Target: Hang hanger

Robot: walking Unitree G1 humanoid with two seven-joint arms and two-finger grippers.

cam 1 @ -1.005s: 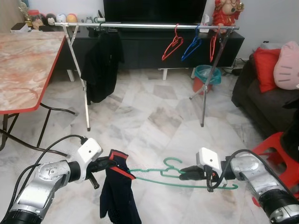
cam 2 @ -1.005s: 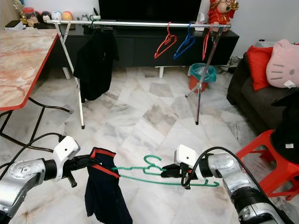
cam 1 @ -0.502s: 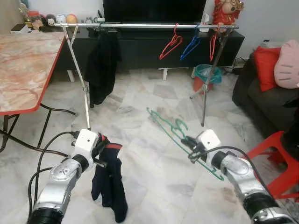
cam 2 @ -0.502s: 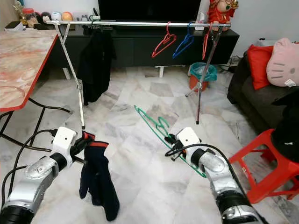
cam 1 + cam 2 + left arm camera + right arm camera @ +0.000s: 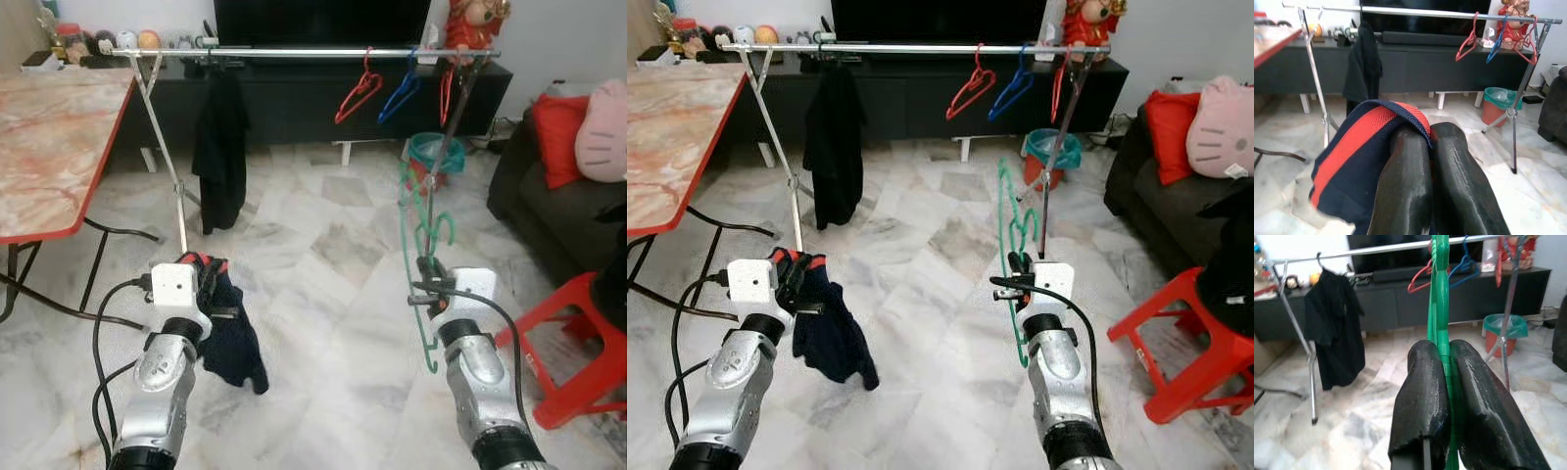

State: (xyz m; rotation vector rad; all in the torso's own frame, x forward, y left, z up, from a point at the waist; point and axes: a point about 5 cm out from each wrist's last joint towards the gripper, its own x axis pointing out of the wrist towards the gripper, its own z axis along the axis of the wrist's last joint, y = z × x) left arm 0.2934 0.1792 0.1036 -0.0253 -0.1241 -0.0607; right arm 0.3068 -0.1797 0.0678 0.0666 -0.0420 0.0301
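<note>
Writing: no brand, label or lettering is legible on any object.
Clothes rail (image 5: 294, 52): silver bar on crossed legs, well beyond both sets of fingers, spanning the room before a dark TV cabinet (image 5: 323, 98).
Table (image 5: 49, 147): marble-patterned top with red edge, off to the left of the left fingers.
Sofa (image 5: 558, 215): dark, to the right of the right fingers, bearing a red cushion (image 5: 554, 137) and a pink cushion (image 5: 602, 132).
Black garment (image 5: 219, 147): hangs from the rail, beyond the left fingers.
Red stool (image 5: 578, 343): just right of the right arm.
Teal bin (image 5: 435, 157): on the floor behind the rail's right leg.
Green hanger (image 5: 423, 255): held upright, its wire pinched between the right gripper's (image 5: 1444, 363) fingers, hook uppermost.
Navy cloth (image 5: 227, 323): red-banded, draped over and gripped by the left gripper's (image 5: 1426, 142) pressed-together fingers.
Red hanger (image 5: 361, 90), blue hanger (image 5: 402, 88): on the rail, past the green hanger; another red one (image 5: 447, 88) hangs at the right end.
</note>
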